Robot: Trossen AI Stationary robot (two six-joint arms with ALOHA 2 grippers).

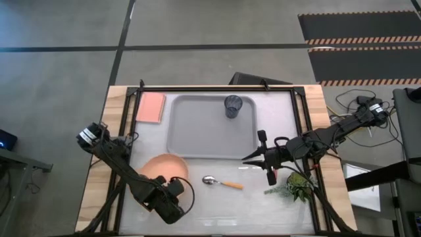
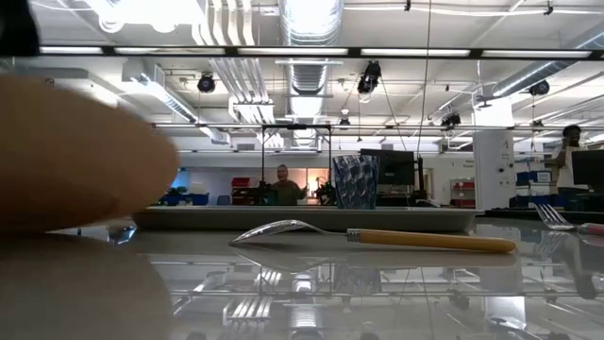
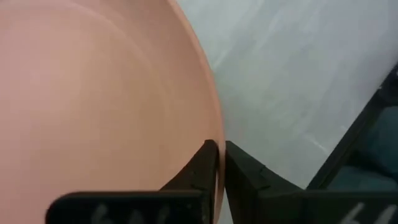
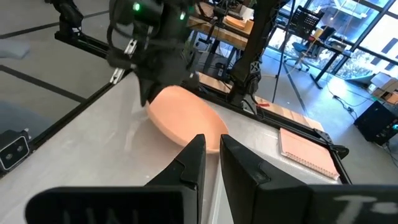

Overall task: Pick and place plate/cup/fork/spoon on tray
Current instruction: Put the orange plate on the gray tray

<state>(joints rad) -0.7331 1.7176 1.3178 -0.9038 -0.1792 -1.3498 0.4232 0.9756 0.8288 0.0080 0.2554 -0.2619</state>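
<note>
The left tool is pinched shut on the plate's rim, the plate tilted at the counter's front-left, short of the tray. Stiff, light and likely slick, it is best held by that thin rim. The right tool, near the spoon, looks nearly closed and empty.

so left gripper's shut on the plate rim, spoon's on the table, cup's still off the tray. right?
Not quite: the cup already stands on the tray, near its far edge, as the high view shows. The rest holds: the left gripper is shut on the plate rim, and the spoon lies on the table.
</note>
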